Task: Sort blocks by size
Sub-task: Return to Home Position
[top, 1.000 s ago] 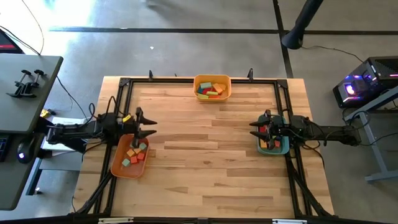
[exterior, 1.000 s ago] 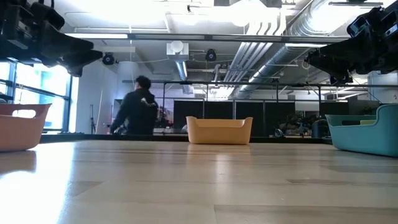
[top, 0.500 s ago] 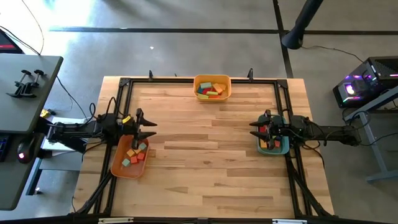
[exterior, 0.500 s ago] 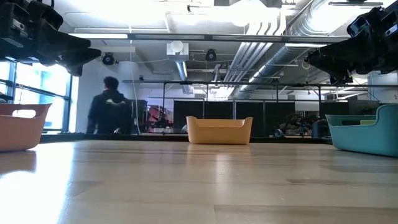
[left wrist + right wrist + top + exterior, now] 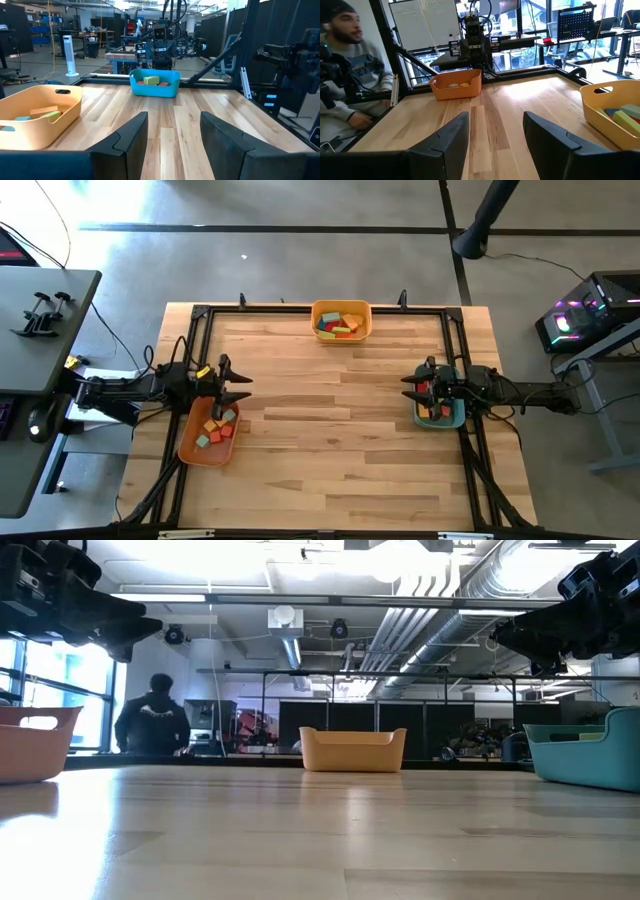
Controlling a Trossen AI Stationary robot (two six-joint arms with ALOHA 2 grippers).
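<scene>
High view: both arms reached in from the short sides of the bench (image 5: 330, 430) and faced each other across its boards.
Left end effector (image 5: 243, 386): it hovered over the inner end of the orange tray (image 5: 186, 450); in the left wrist view its fingers (image 5: 132, 135) stood spread, with nothing between them.
Right end effector (image 5: 408, 387): it hung over the teal tray (image 5: 440, 425); in the right wrist view its fingers (image 5: 451, 137) were likewise apart and empty.
Blocks (image 5: 213, 428): every one in sight lay inside a tray. Small cubes filled the orange tray, a few pieces sat in the teal tray, and longer bars lay in the yellow tray (image 5: 342, 304) at the far edge. None showed loose on the boards.
Stage: the sorting looked finished, and both arms already stood still at rest.
Doing it well: each arm would best stay still, level and above its tray's rim, fingers left apart.
Risk: a dip from there could catch a tray wall and spill sorted blocks.
Low view: a person (image 5: 152, 725) stood in the room well behind the bench.
</scene>
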